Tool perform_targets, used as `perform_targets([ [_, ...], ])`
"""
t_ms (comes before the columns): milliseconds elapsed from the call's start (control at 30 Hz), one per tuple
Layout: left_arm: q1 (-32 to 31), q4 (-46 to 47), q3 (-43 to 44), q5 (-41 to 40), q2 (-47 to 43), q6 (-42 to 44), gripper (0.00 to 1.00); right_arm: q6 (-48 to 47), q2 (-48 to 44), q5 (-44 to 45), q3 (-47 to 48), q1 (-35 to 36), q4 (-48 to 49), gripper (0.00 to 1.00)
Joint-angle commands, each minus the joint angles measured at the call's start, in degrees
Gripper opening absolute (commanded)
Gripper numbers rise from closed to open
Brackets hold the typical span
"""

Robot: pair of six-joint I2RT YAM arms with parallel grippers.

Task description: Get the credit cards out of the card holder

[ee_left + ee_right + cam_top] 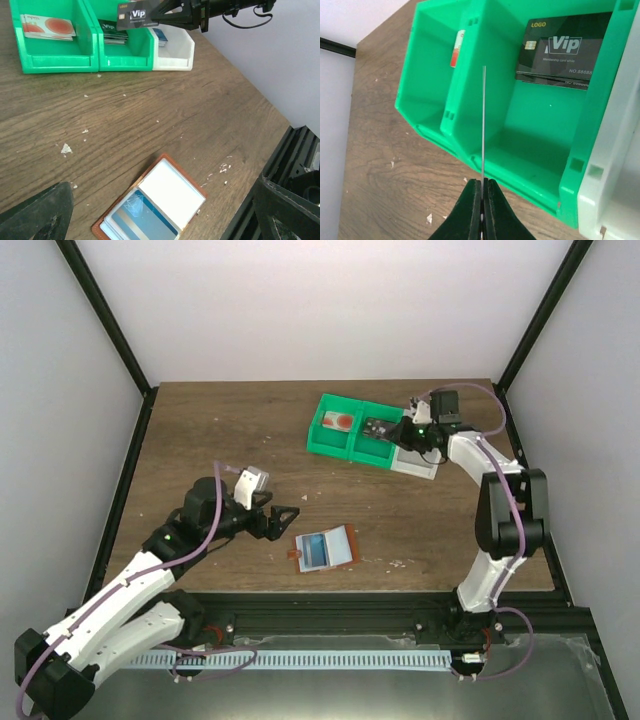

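**A:** Entry one, the left pincer point(288, 517)?

**B:** Jaws spread wide, nothing in them. It sits high over the worktop point(220, 420), just left of the card holder point(325, 550).

**A:** And the card holder itself?

**B:** Lying open and flat, pockets up. A blue card point(142, 225) sits in one pocket; the other pocket shows only plain white.

**A:** What's beyond the holder, to its right?

**B:** The right pincer point(482, 186) is clenched on one edge of a black card point(134, 15). It holds the card over the green bin point(590, 115), well beyond the holder.

**A:** Any note on the drop?

**B:** My judgement only. Seen edge-on, the card lines up roughly with the bin's inner partition. I'd shift it toward the compartment where the other black cards point(562, 47) lie, lower it below the rim, then release. Let go high or over the partition, it could tip in with the white red-marked card point(47, 25), or skid out.
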Motion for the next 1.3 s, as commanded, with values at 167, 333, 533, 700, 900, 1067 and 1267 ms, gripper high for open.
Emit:
perform_targets([
  [167,0.0,-0.1,0.1,-1.8,-0.4,1.5,1.0,0.9,10.8,-2.4,11.6,-0.5,-3.1,0.01],
  [333,0.0,-0.1,-0.1,-2.3,-0.9,1.6,1.0,1.0,16.0,-2.9,18.2,-0.5,-6.3,0.01],
  [533,0.0,-0.1,-0.1,-2.6,-1.2,1.5,1.0,0.5,20.2,-2.8,24.3,-0.5,-10.1,0.03],
  [700,0.0,-0.2,-0.1,-2.5,-1.3,1.4,1.0,0.6,22.5,-2.0,27.7,-0.5,-11.7,0.06],
  [900,0.0,-0.1,-0.1,-2.3,-1.9,1.5,1.0,1.2,24.9,-1.3,30.3,-0.5,-13.5,0.06],
  [1067,0.0,0.0,-0.3,-2.2,-2.4,1.7,1.0,1.8,25.6,0.1,30.9,-0.5,-12.7,0.03],
  [1267,0.0,0.0,-0.3,-2.2,-2.5,1.7,1.0,1.9,25.8,1.1,31.2,-0.4,-12.3,0.01],
])
